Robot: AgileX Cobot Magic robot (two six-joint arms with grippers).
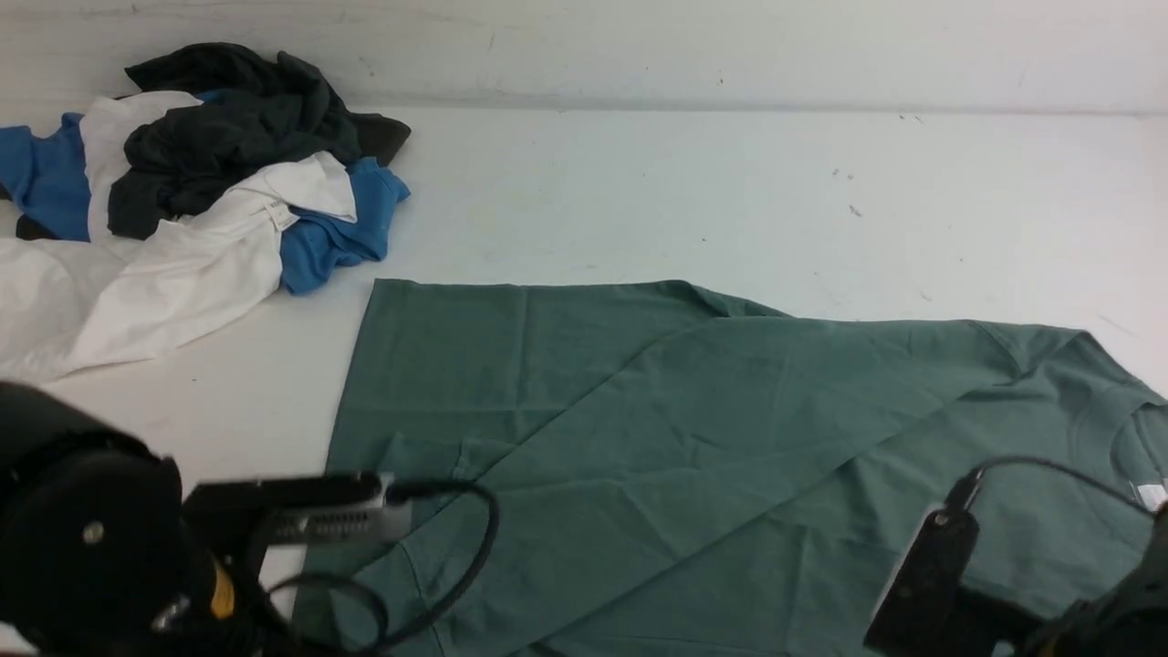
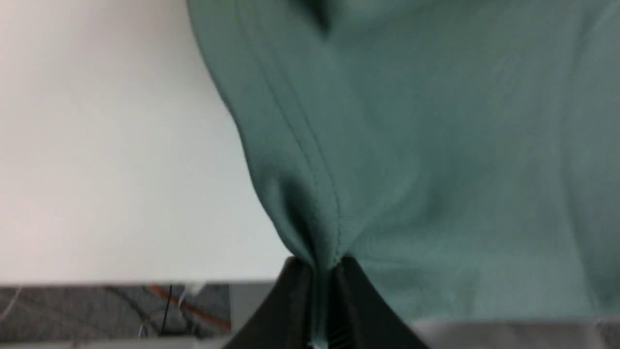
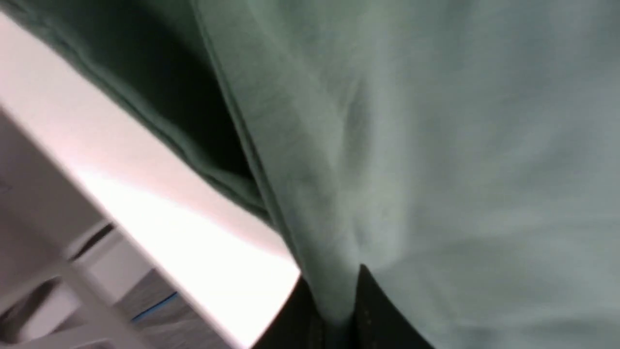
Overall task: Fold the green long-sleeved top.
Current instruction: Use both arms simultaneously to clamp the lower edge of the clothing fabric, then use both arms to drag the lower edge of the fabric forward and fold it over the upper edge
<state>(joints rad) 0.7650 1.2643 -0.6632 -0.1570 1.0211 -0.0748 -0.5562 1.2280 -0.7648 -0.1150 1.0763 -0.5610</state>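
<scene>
Across the near part of the worktop we have the top, spread wide, running off the front view's near edge and out to the robot's right. White tag by the neck at the right side, so the garment lies sideways to us. One sleeve seems already laid slantwise over the body; folds are shallow, outline still big. Left end effector: clenched on the top, a seamed edge pinched between its tips. Right end effector: also clenched on the top, edge bunched in the tips, with another layer of cloth showing beyond it. Both grips sit by the worktop's near side. Step in hand, our call: near edge gripped at two spots for a big body fold, sleeves probably dealt with first. Next move, we judge: lift both ends together, keep the edge taut, carry it away from the robot over the rest, lay it down level, then let go. Risks: right grip may have missed the under layer, which would leave it behind; uneven lift would skew the fold or drag the sleeve. Other clothes heaped far left, well apart from the right grip; no part in this fold.
</scene>
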